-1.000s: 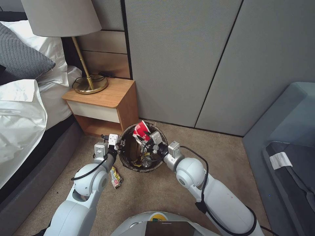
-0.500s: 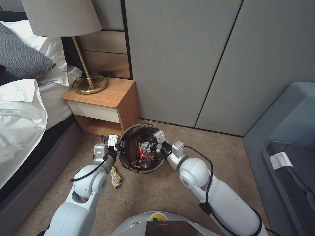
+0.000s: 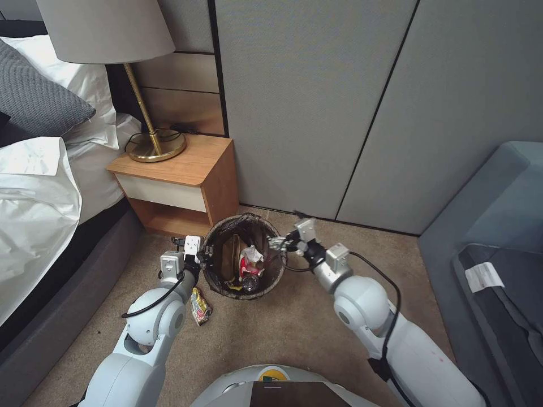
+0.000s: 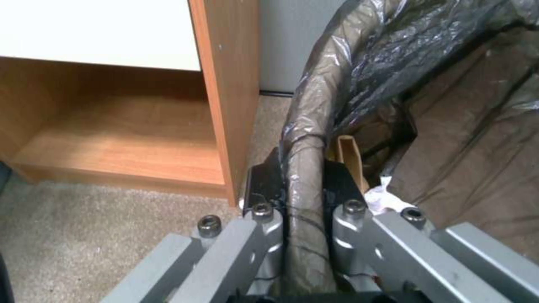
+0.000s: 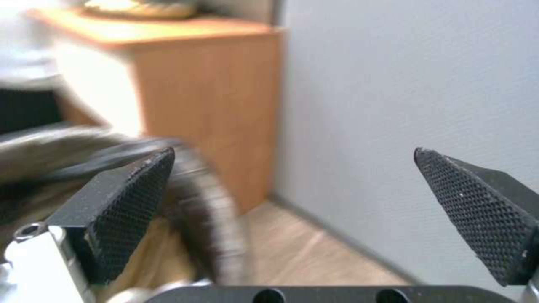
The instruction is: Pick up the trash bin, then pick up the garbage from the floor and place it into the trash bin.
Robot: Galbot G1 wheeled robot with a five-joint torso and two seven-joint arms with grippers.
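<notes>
My left claw (image 4: 303, 189) pinches the trash bin (image 3: 244, 255) rim; my right claw (image 5: 303, 219) gapes empty. Risk: thin bag lining slips, bin drops.

soft, even indoor light fills the room, with no hard glare. the head view is sharp but bends straight lines near its edges. the nightstand (image 3: 181, 169) casts a dim shadow into its open shelf. the right wrist view is smeared with blur, its background nightstand hazy.
</notes>
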